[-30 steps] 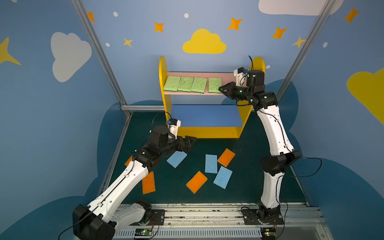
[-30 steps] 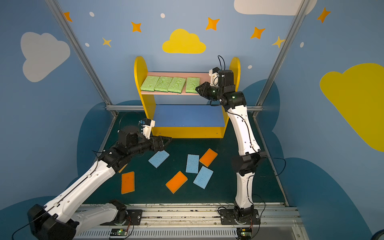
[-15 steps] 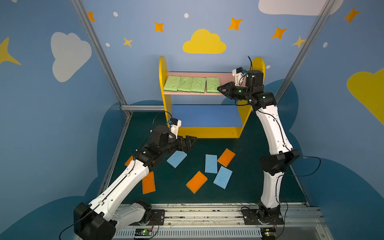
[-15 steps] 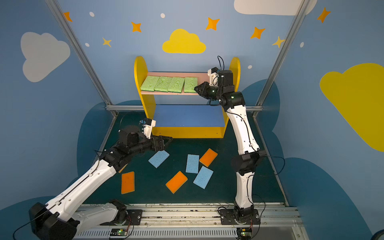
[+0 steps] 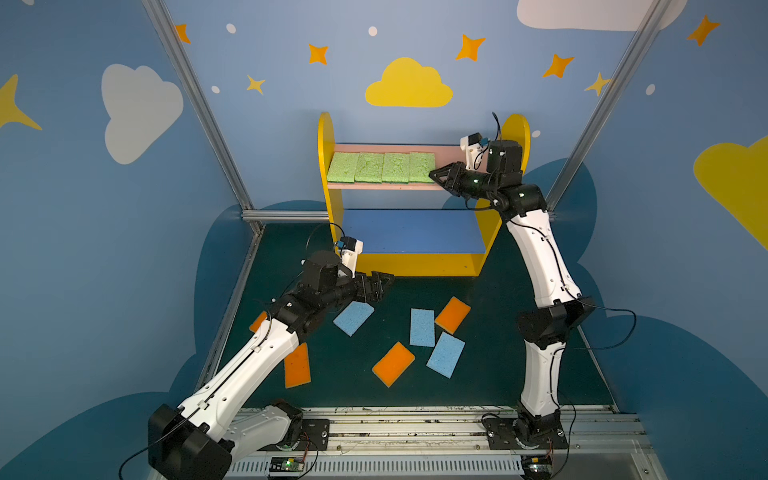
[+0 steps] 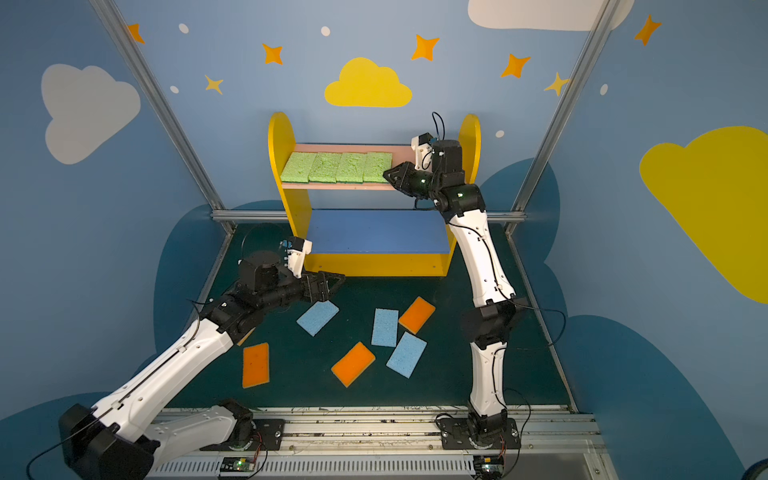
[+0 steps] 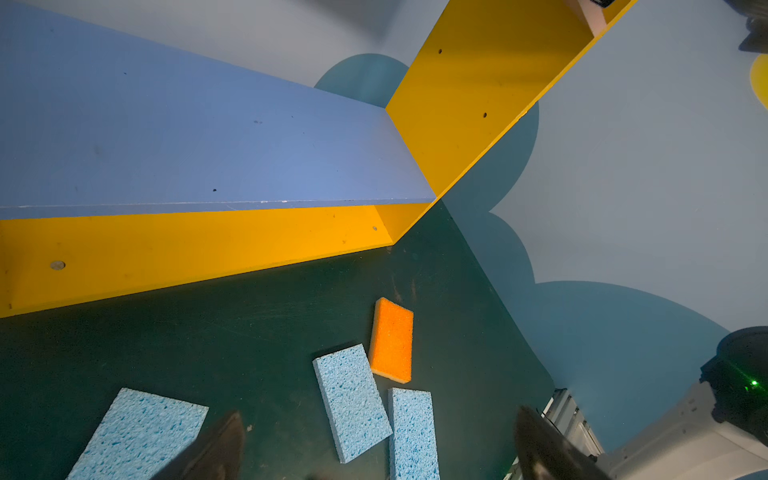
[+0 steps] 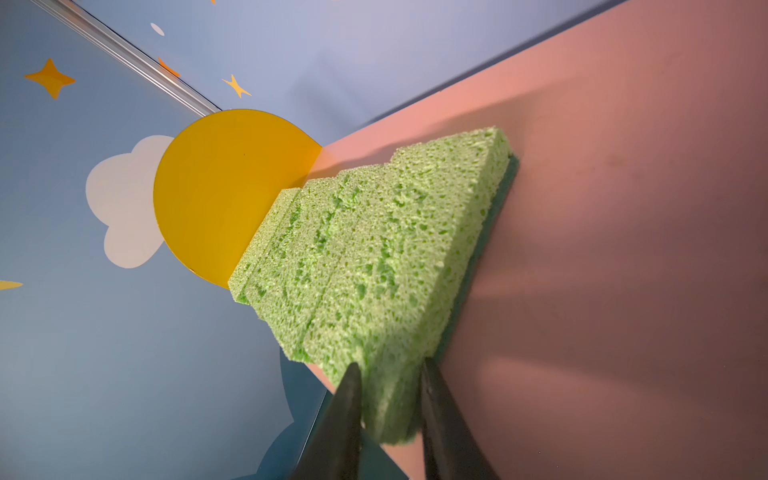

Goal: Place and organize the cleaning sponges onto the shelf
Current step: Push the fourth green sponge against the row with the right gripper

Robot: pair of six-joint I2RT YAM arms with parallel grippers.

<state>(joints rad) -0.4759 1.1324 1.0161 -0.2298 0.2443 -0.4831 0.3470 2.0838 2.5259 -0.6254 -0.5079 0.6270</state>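
A: While the right claw is held up at the pink board of the shelf, a row of four green sponges is seen laid flat there, side by side, edges touching.

B: And the grip itself, what is shown?

A: Narrow-set jaws are shown in the right wrist view, one on each side of the near end of the rightmost green sponge. Whether it is pinched or only flanked cannot be told.

B: Down on the tabletop, then?

A: The left claw is held wide, with nothing between its fingers. It is poised low just in front of the shelf's yellow base, just beside a blue sponge.

B: The rest are scattered, it is noted.

A: Two more blue sponges are laid close together near the middle, with an orange sponge set against the farther one. A second orange sponge is placed just beside the pair, a third orange sponge lies by the left arm, and a fourth orange sponge is mostly hidden under that arm.
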